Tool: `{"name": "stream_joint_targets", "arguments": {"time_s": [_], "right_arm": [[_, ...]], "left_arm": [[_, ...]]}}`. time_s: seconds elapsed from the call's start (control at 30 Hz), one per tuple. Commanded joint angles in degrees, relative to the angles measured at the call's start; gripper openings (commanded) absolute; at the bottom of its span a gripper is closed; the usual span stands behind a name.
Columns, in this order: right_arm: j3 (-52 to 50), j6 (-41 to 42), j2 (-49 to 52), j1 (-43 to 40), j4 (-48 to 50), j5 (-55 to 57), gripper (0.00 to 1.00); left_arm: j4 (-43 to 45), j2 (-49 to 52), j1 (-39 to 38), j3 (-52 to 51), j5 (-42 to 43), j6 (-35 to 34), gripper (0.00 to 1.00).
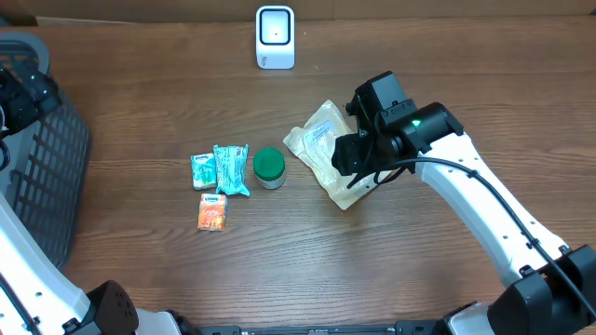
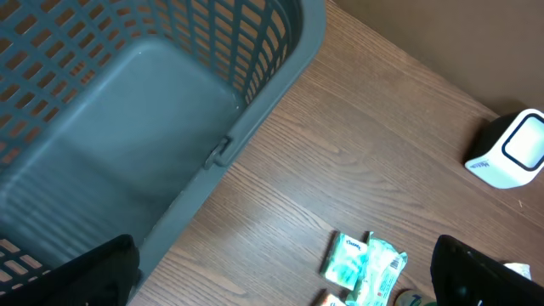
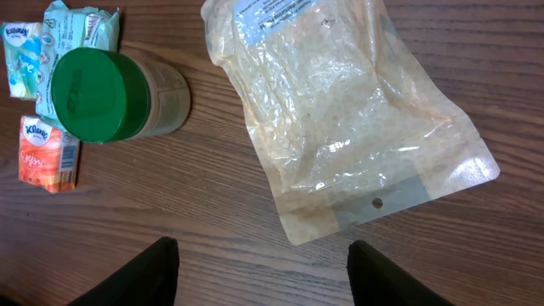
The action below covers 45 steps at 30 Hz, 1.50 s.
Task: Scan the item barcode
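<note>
A clear plastic pouch (image 1: 319, 141) with a white label lies flat on the wooden table, right of centre; in the right wrist view the pouch (image 3: 340, 110) fills the upper middle. My right gripper (image 3: 263, 251) hovers open just past the pouch's lower corner, with only bare wood between its fingers; from overhead the right gripper (image 1: 359, 175) covers the pouch's right side. The white barcode scanner (image 1: 275, 37) stands at the back edge. My left gripper (image 2: 285, 276) is open and empty, high over the basket's edge at the far left.
A grey slatted basket (image 1: 56, 177) sits at the left edge. A green-lidded jar (image 1: 269, 167), two teal tissue packs (image 1: 220, 169) and an orange pack (image 1: 212, 213) lie left of the pouch.
</note>
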Motion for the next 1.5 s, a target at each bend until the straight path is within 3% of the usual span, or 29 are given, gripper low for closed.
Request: {"name": "stream_joint_targets", "arguments": {"time_s": [0.0,0.47,0.87,1.03,1.23,1.3,1.37,1.47], "right_arm": [[0.57,-0.46,0.07,-0.28,0.11,-0.52,0.63],[0.81,-0.46,0.04,-1.57,0.90,-0.55,0.66],[6.75,-1.01,0.04,-17.22,-1.16,-6.62,0.71],[7.21,-3.74,0.04,-20.74,-3.34,-6.80,0.75],[7.21,-6.14,0.07,-21.49,-2.64,-7.87,0.82],[7.21,-6.75,0.07,-21.49,-2.21,-7.85,0.83],[7.21,-7.28,0.17,-21.49,-1.81,-8.33,0.83],[7.21,-10.69,0.94,-21.49,-1.64,-11.43,0.83]], "left_arm": [[0.04,-0.39,0.20,-0.13,-0.42,0.66,1.00],[0.04,-0.39,0.20,-0.13,-0.44,0.66,1.00],[0.09,-0.39,0.20,-0.13,0.31,0.00,0.99],[1.79,-0.39,0.20,-0.13,13.33,-13.05,1.00],[4.17,0.44,-3.02,-0.90,27.98,-11.17,1.00],[4.00,1.25,-6.75,-1.90,29.20,-11.04,0.94],[4.07,2.14,-11.80,-3.04,28.55,-10.05,0.75],[4.90,3.28,-20.15,-4.31,23.82,-10.10,0.66]]}}
